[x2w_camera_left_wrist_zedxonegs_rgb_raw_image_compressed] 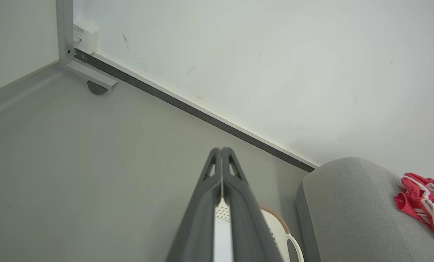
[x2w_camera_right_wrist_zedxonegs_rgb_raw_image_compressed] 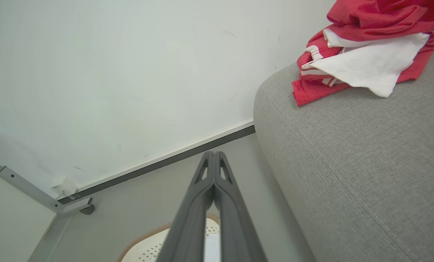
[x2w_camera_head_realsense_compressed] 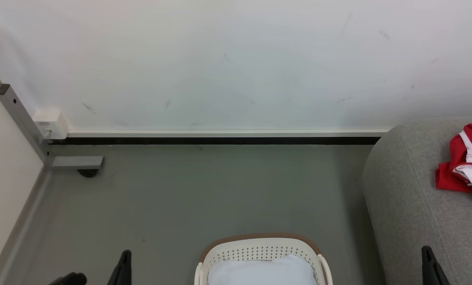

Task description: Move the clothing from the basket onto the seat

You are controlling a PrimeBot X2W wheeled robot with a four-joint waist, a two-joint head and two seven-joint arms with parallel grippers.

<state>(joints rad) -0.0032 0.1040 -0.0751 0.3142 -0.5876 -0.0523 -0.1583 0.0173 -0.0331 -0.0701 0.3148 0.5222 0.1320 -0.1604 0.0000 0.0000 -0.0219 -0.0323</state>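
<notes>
The cream basket (x2w_camera_head_realsense_compressed: 259, 247) with its brown rim stands on the floor at the bottom centre, and a pale bluish-white soft piece (x2w_camera_head_realsense_compressed: 261, 271) lies in it. Red and white clothing (x2w_camera_head_realsense_compressed: 463, 162) lies bunched on the grey seat (x2w_camera_head_realsense_compressed: 410, 198) at the right. My left gripper (x2w_camera_head_realsense_compressed: 126, 255) is low at the left of the basket, shut and empty. My right gripper (x2w_camera_head_realsense_compressed: 426, 251) hovers over the seat's front, also shut and empty. The left wrist view shows the left gripper (x2w_camera_left_wrist_zedxonegs_rgb_raw_image_compressed: 221, 151), the basket (x2w_camera_left_wrist_zedxonegs_rgb_raw_image_compressed: 277, 225), the seat (x2w_camera_left_wrist_zedxonegs_rgb_raw_image_compressed: 348, 203) and the clothing (x2w_camera_left_wrist_zedxonegs_rgb_raw_image_compressed: 421, 200). The right wrist view shows the right gripper (x2w_camera_right_wrist_zedxonegs_rgb_raw_image_compressed: 213, 154), the clothing (x2w_camera_right_wrist_zedxonegs_rgb_raw_image_compressed: 366, 54), the seat (x2w_camera_right_wrist_zedxonegs_rgb_raw_image_compressed: 348, 163) and the basket (x2w_camera_right_wrist_zedxonegs_rgb_raw_image_compressed: 148, 247).
A white wall with a black baseboard (x2w_camera_head_realsense_compressed: 220, 140) runs across the back. At the left a grey metal frame leg (x2w_camera_head_realsense_compressed: 26, 122) with a foot (x2w_camera_head_realsense_compressed: 87, 172) and a white socket box (x2w_camera_head_realsense_compressed: 52, 122) stand by a pale panel. Grey floor (x2w_camera_head_realsense_compressed: 200, 194) lies between wall and basket.
</notes>
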